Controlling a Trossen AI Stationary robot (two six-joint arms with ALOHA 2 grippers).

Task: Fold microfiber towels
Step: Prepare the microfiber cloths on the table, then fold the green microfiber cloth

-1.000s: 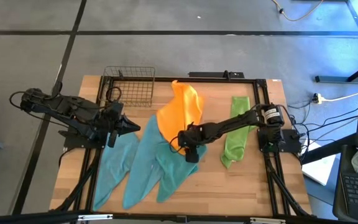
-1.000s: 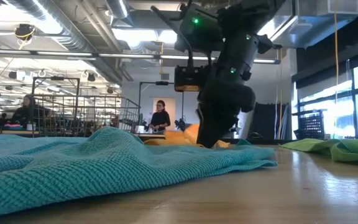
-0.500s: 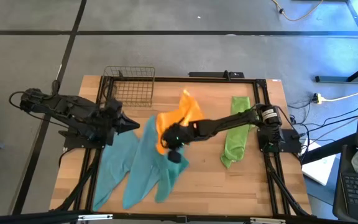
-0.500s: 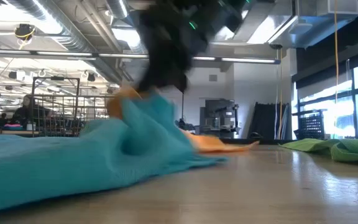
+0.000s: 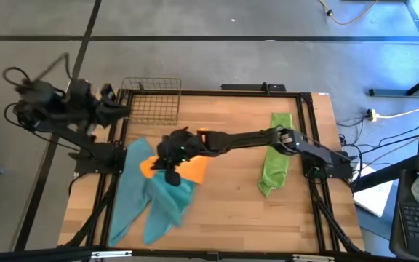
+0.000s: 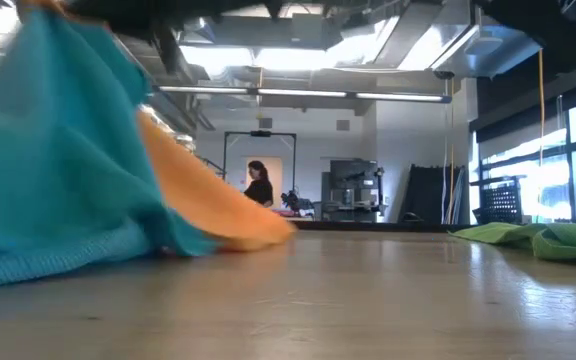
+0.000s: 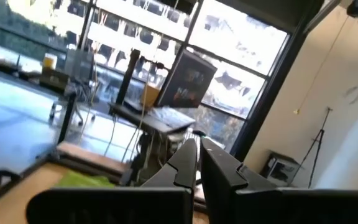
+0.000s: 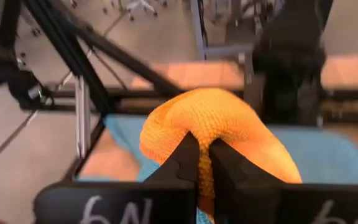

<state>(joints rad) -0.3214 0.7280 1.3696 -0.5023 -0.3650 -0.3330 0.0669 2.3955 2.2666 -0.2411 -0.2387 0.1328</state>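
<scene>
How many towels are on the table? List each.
4: orange towel held by the right gripper; left teal towel and middle teal towel beside it; green towel at right. More may hide underneath.

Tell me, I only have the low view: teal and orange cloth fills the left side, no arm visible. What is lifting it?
Observer: The right gripper, reaching across the table, jaws shut on the orange towel.
Operator: Where is the left arm?
Observer: Raised off the table's left edge beside the wire basket; left gripper shut, holding nothing.
Operator: Is the green cloth touched?
Observer: No, the lime green towel lies alone by the right side.
</scene>
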